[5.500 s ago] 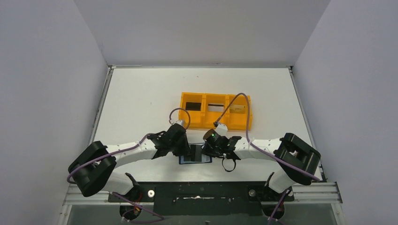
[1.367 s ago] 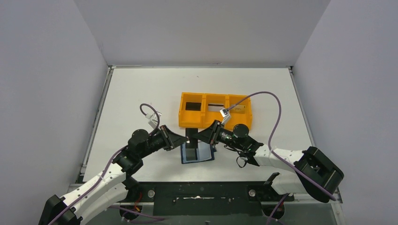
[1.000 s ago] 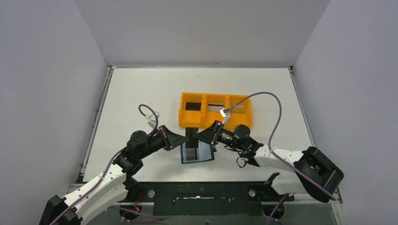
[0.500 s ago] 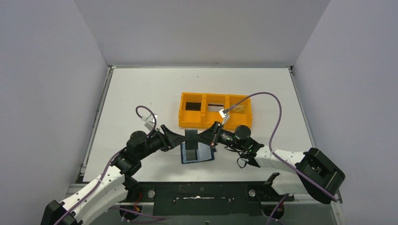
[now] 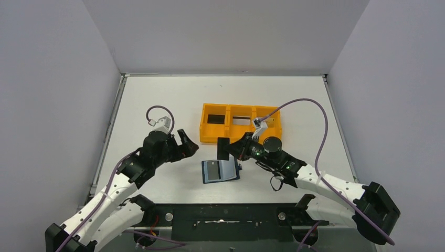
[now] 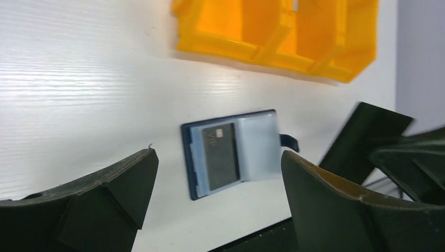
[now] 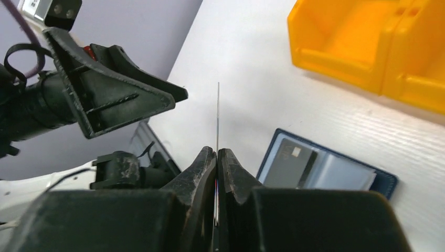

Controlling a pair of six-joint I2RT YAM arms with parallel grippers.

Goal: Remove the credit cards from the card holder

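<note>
Top external view shows one dark credit card pinched on edge between the tightly closed fingers of the right gripper, at 12 o'clock of the card holder. The holder lies open near the table's 6 o'clock edge, with a second card in its left half. The left gripper, jaws spread wide and empty, sits at the holder's 10 o'clock. The orange tray stands beyond at 12 o'clock.

I record that the black two-finger left gripper has released the thin dark rectangular credit card, spread its jaws wide and drawn back, well apart from it. The black two-finger right gripper now pinches the card alone, projecting beyond its fingertips, and has carried it slightly away from the left gripper.
</note>
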